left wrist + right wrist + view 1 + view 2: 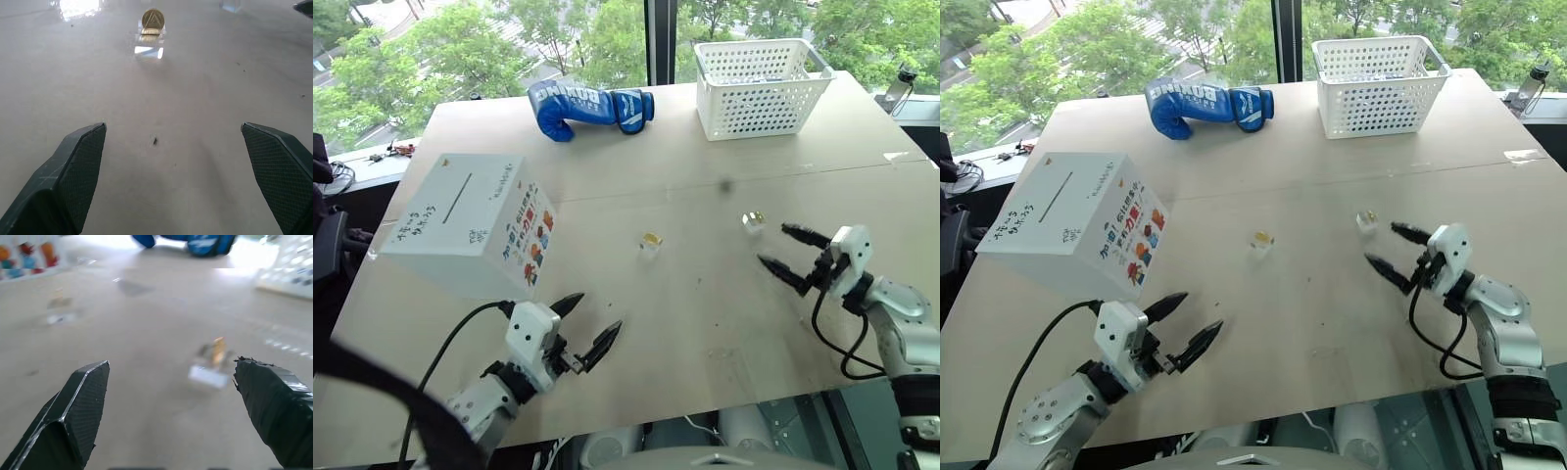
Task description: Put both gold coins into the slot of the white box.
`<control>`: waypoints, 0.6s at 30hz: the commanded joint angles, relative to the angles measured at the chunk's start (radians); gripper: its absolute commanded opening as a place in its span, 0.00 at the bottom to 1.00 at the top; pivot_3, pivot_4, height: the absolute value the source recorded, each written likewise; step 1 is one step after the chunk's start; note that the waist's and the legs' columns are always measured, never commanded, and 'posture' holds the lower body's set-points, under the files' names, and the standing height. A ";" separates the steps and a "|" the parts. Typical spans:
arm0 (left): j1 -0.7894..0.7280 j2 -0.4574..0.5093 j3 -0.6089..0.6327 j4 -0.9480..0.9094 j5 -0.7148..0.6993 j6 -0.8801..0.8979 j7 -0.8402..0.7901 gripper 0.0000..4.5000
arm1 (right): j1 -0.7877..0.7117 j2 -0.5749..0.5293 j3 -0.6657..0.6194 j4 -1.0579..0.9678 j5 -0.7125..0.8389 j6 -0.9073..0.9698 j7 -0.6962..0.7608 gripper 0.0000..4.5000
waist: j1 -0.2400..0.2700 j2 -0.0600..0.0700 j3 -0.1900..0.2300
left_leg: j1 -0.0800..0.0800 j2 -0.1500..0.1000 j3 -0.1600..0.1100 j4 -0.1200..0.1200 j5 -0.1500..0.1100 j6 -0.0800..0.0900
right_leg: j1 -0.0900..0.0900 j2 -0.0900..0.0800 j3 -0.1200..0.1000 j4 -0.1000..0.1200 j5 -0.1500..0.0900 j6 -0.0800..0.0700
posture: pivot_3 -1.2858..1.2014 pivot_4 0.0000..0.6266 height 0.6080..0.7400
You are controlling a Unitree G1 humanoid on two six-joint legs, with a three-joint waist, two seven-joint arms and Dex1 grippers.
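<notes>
Hovering nearest the robot, just in front of the white box (460, 220) and to its right, the left claw (587, 328) hung over the surface (705, 323) with its two black fingers spread wide apart and nothing between them. Well to the right of the box, the right claw (785, 250) hung likewise with its fingers wide apart and empty, pointing back toward the box. Both gold coins stood upright on small clear blocks: one coin (652, 238) a little way right of the box's picture-covered side, on its block (148, 46) straight ahead of the left claw, and the other coin (754, 218) farther right of the box, on its block (208, 375) just beside the right claw's fingertips, though whether a tip touched it could not be told. On the box's white top face ran the slot (456, 197), a thin dark line with handwriting near it, and neither coin was in it. Beyond the box, toward the far edge, lay a blue boxing glove (590, 106), and farther right of it stood a white perforated basket (762, 88).
</notes>
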 commanded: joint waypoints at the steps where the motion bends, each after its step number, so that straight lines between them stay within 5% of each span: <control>1: -0.088 0.042 0.001 -0.098 -0.058 0.041 -0.021 1.00 | -0.058 0.024 -0.005 0.020 -0.068 -0.011 -0.124 0.98 | 0.002 0.000 0.000 | 0.000 0.000 0.000 0.000 0.001 -0.002 | 0.000 0.000 0.000 0.000 0.000 0.000 | 0.52 0.24 0.85; 11: -0.255 0.091 -0.053 -0.124 -0.057 0.156 0.003 1.00 | -0.169 0.113 0.039 0.083 -0.109 0.097 -0.249 0.98 | -0.021 0.000 0.000 | 0.000 0.000 0.001 0.000 0.002 -0.003 | -0.002 0.001 0.002 0.002 0.000 0.000 | 0.52 0.24 0.85; 14: -0.263 0.089 -0.057 -0.130 -0.057 0.168 0.010 1.00 | -0.185 0.125 0.045 0.100 -0.112 0.117 -0.260 0.83 | -0.024 0.000 0.000 | -0.001 0.000 0.001 0.000 0.002 -0.003 | -0.003 0.001 0.002 0.002 0.000 0.000 | 0.52 0.24 0.85; 18: -0.266 0.087 -0.061 -0.138 -0.055 0.176 0.018 1.00 | -0.195 0.128 0.059 0.114 -0.127 0.111 -0.256 0.40 | -0.025 0.000 0.000 | -0.001 0.000 0.001 0.000 0.002 -0.003 | -0.003 0.001 0.002 0.003 0.000 0.000 | 0.52 0.24 0.85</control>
